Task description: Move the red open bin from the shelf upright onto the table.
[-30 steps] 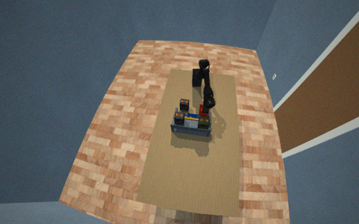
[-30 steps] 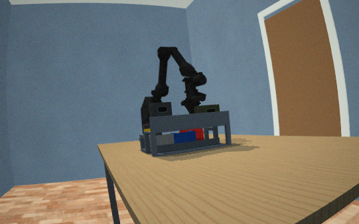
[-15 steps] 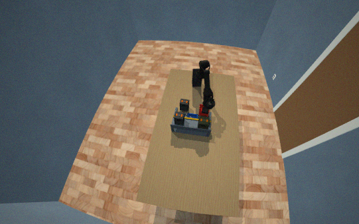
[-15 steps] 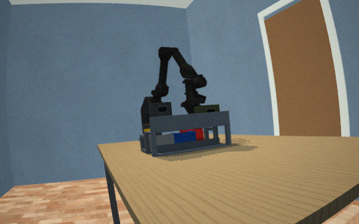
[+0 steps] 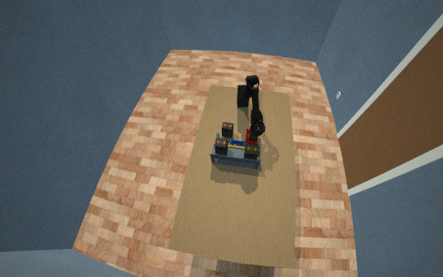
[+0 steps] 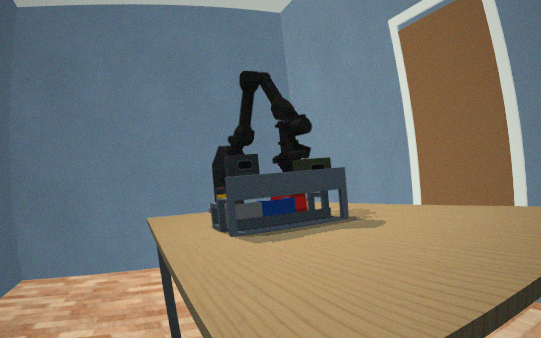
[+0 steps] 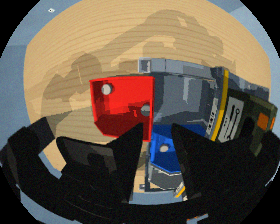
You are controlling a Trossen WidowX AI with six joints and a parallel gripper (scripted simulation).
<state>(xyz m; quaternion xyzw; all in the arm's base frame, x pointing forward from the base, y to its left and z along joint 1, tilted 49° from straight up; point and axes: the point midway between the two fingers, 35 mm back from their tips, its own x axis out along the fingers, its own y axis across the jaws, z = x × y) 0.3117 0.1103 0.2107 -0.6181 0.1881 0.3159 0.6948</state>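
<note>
Claw hovering over red bin, grasp pending

From the top, the arm is reaching over the shelf (image 5: 235, 161) (image 6: 285, 184) (image 7: 188, 65), its claw (image 5: 254, 138) (image 6: 284, 168) (image 7: 157, 127) partly covering the red bin (image 5: 248, 133) (image 6: 301, 202) (image 7: 122, 102); the fingertips are blurring into black.

In the exterior view, the red bin is sitting low in the shelf, beyond the blue bin (image 5: 238, 143) (image 6: 278, 206) (image 7: 163, 149). The top board is hiding any contact.

At the wrist, the fingers are standing moderately apart, gripping nothing. Two round parts are showing inside; the near fingers are masking a lower corner. Approach seems in hand; next probably calls for straddling a wall, lowering and closing.
</note>
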